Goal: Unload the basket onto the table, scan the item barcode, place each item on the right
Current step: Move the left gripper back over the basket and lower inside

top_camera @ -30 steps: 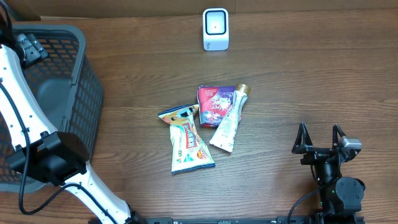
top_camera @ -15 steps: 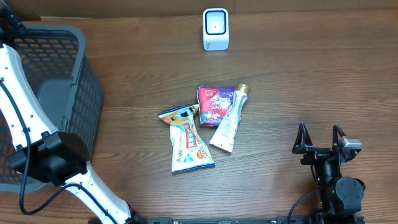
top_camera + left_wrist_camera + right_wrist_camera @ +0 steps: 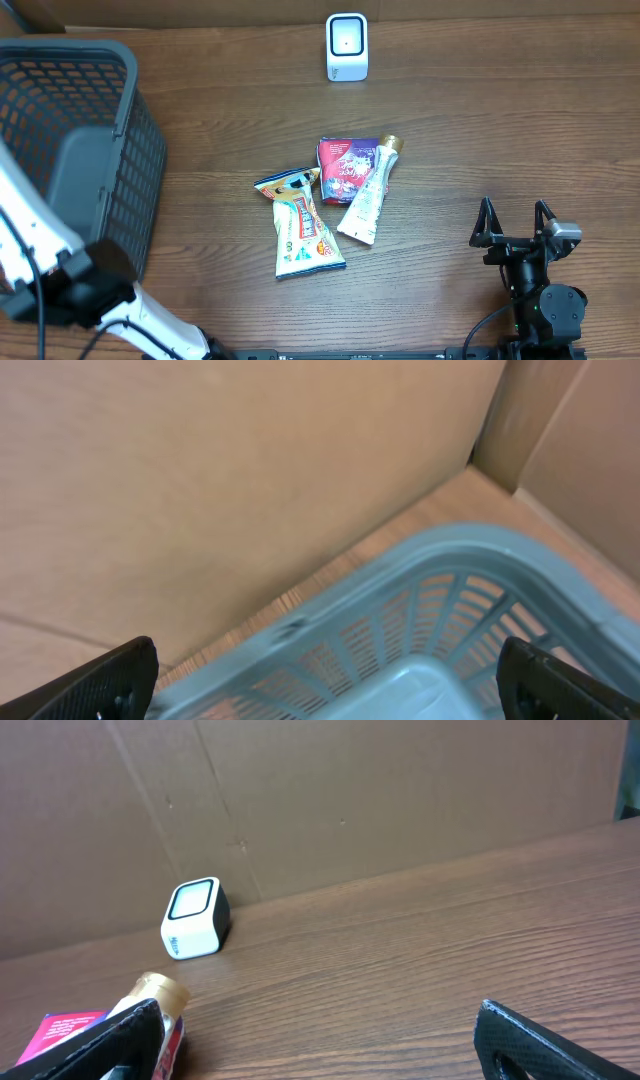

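Evidently nothing is picked yet: my left gripper [image 3: 325,670] gapes empty over the basket [image 3: 128,62], my right gripper [image 3: 514,220] gapes empty facing the scanner [image 3: 347,46], while snack packet [image 3: 305,228], pouch [image 3: 343,168] and tube [image 3: 367,198] wait mid-table.

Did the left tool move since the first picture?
Yes. The left tool was over the basket near its left edge; it slid toward the far left corner and out of the overhead view.
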